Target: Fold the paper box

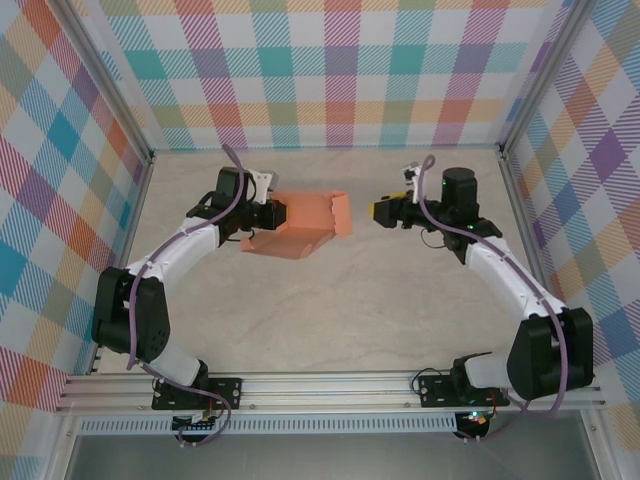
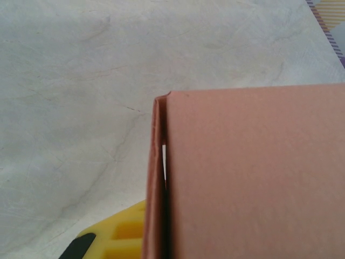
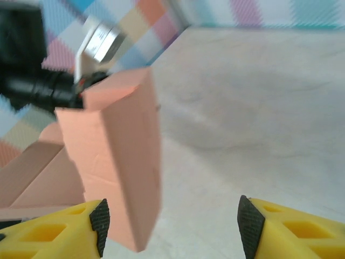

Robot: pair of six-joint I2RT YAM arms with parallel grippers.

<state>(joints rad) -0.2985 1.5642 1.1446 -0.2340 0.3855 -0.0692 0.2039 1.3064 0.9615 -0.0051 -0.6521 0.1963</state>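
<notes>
Top external view shows my left pincer (image 1: pixel 266 213) clenched on the left edge of the salmon-orange paper box of thin card (image 1: pixel 305 225). The box is held partly folded above the pale marbled bench (image 1: pixel 330 320), between my two arms, and one end panel (image 1: pixel 342 212) stands up on the side toward my right pincer (image 1: pixel 380 213). The right pincer is released: its jaws are wide, nothing is between them, and it hangs near the raised panel without touching it. I think the main danger is my next push with the right side. The card is thin and I hold it by one edge only, so a push that is not square to the panel could turn the whole box around my left hold. It could also pull the card out of that hold, or make a crease in the wrong place. In the right wrist view one black pad (image 3: pixel 100 218) sits close to the lower corner of the panel. If I advance low, I judge that it may catch under the card and lift it instead of folding it. This view is blurred, so I cannot tell the alignment exactly. In the left wrist view a narrow slit (image 2: pixel 163 156) shows at the corner between the side wall and the top face, so this fold seems loose and may spring open if the box is shaken.
</notes>
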